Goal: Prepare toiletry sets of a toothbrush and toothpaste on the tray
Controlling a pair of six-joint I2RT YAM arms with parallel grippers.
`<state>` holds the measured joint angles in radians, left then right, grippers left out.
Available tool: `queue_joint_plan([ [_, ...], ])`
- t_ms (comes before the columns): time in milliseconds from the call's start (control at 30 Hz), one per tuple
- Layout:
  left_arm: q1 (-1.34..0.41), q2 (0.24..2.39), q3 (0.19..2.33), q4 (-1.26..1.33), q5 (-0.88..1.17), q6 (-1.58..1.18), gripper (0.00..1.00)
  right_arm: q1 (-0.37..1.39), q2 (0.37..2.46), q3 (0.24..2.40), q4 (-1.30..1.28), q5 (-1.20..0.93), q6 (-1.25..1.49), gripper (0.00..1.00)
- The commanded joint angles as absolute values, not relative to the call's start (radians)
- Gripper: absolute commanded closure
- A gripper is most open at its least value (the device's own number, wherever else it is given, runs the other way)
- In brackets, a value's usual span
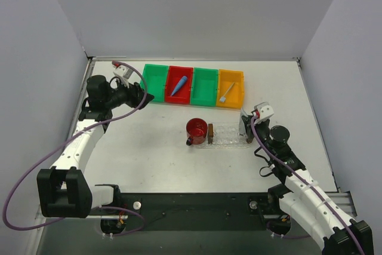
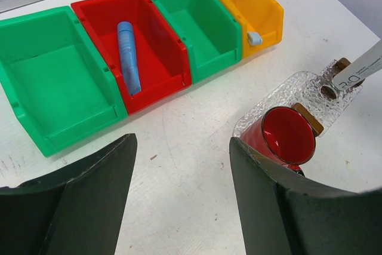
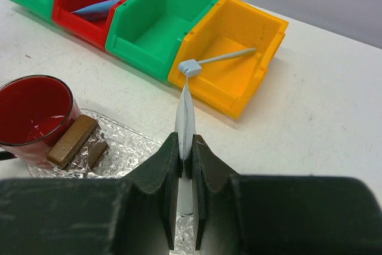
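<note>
Pinching one pale tube (image 3: pixel 185 111) above the tray (image 3: pixel 131 144), right gripper (image 3: pixel 185 147) clamped; left gripper (image 2: pixel 182 141) gapes empty. One blue tube (image 2: pixel 128 58) in red bin (image 2: pixel 161 34), one toothbrush (image 3: pixel 230 56) in orange bin (image 3: pixel 227 85); tube lettering shows only from left wrist.

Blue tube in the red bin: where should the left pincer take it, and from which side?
Probably the middle of the blue tube, from above, the left pincer closing across its width. It lies flat along the floor of the red bin, whose walls block a sideways approach.
</note>
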<state>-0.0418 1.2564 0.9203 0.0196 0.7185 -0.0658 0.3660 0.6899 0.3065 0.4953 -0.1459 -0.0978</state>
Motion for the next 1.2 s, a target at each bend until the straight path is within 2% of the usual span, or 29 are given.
queue_joint_plan([
  [0, -0.031, 1.224, 0.916, 0.064, 0.742, -0.048, 0.27, 0.36, 0.673, 0.282, 0.65, -0.169, -0.08, 1.0],
  [667, -0.021, 1.221, 0.903, 0.067, 0.75, -0.041, 0.27, 0.351, 0.696, 0.213, 0.716, -0.138, -0.083, 1.0],
  [1167, -0.017, 1.216, 0.893, 0.074, 0.755, -0.04, 0.27, 0.342, 0.69, 0.189, 0.721, -0.132, -0.087, 0.73],
])
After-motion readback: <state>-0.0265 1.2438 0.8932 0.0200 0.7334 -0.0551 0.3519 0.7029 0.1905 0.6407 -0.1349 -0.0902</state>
